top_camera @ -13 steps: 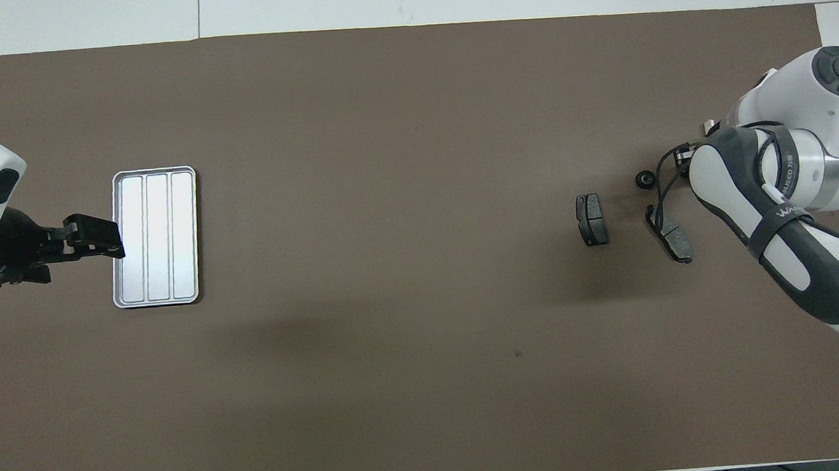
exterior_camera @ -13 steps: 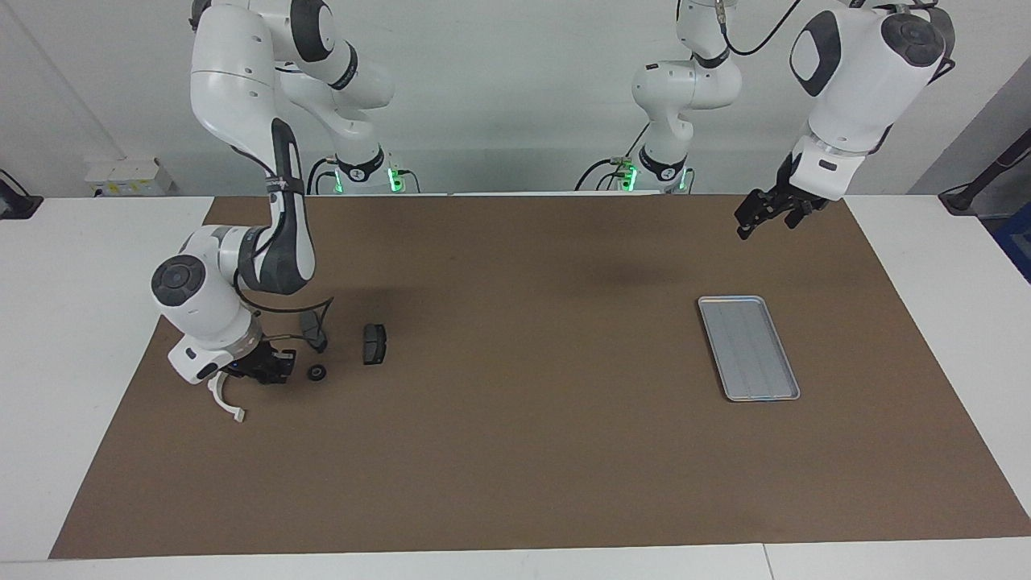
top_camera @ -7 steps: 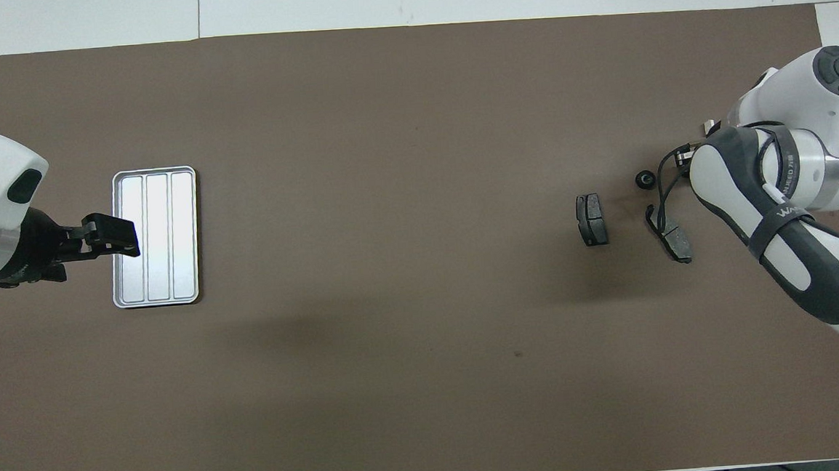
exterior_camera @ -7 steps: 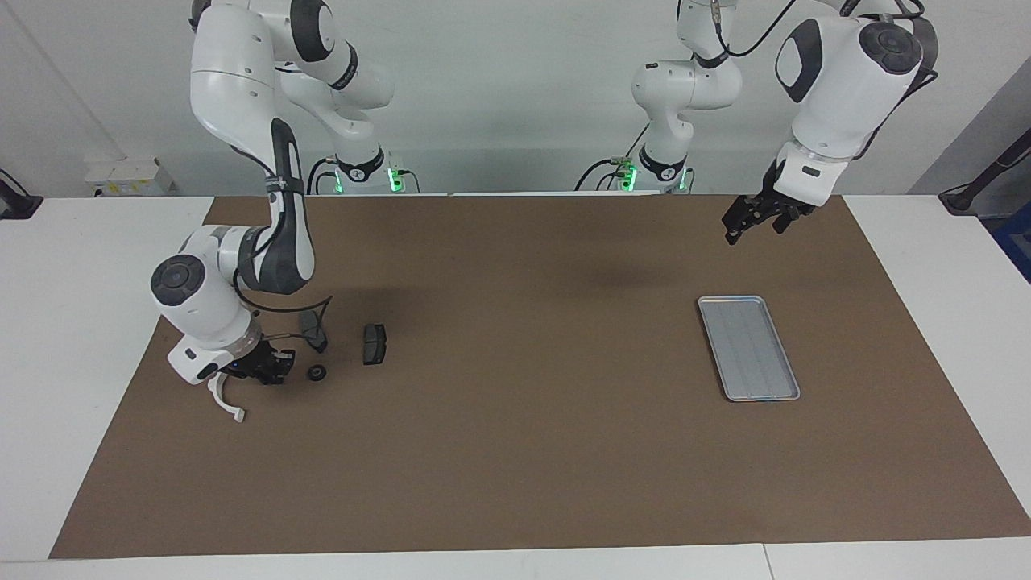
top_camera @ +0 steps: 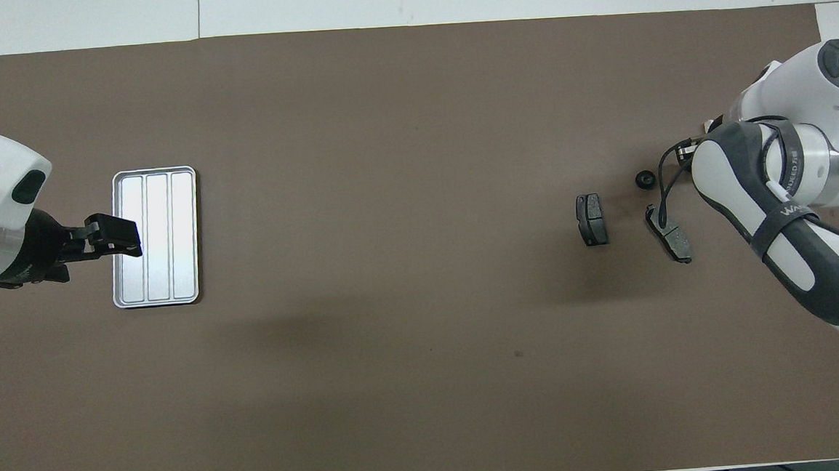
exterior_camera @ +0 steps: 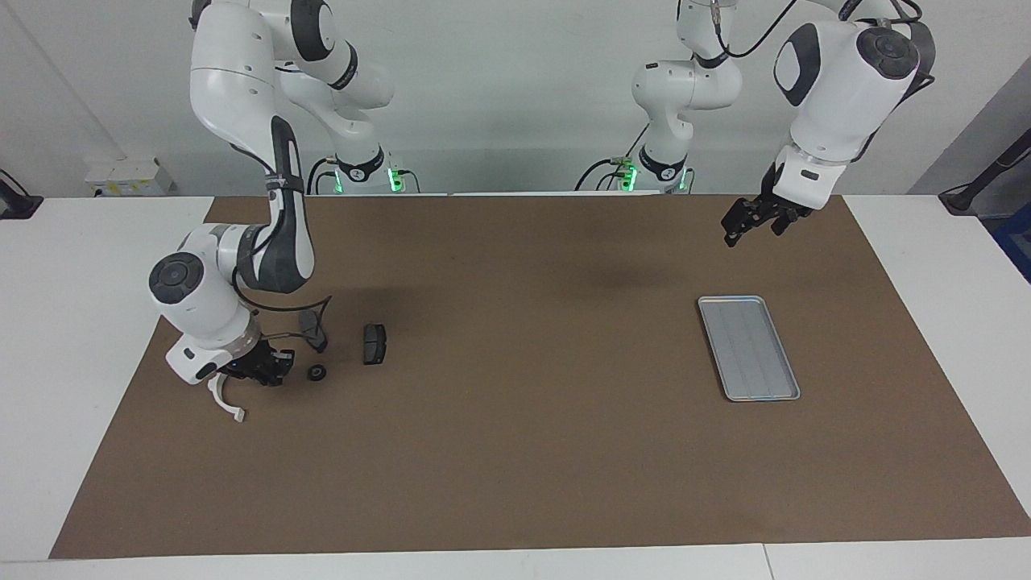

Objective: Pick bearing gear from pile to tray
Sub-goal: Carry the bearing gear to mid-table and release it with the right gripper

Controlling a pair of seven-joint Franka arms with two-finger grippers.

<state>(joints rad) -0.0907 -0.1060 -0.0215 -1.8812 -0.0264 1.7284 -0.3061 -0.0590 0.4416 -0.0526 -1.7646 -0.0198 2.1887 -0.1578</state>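
Our right gripper (exterior_camera: 270, 371) sits low by the bearing gear (exterior_camera: 318, 372) on the tabletop (exterior_camera: 515, 451); its grip we cannot tell. If it holds something, we should lift that and carry it to the tray; if not, we should centre over the gear before clenching. Left gripper (exterior_camera: 745, 223) waits, apparently unclenched, above the tray (exterior_camera: 748, 347).

The right arm folds down steeply from its base, elbow high, wrist bent low over the tabletop near the edge at its own end. The right gripper (exterior_camera: 270, 372) sits close above the surface there. The left arm is raised, and the left gripper (exterior_camera: 731, 234) hangs high, angled downward, near its end's robot-side corner.
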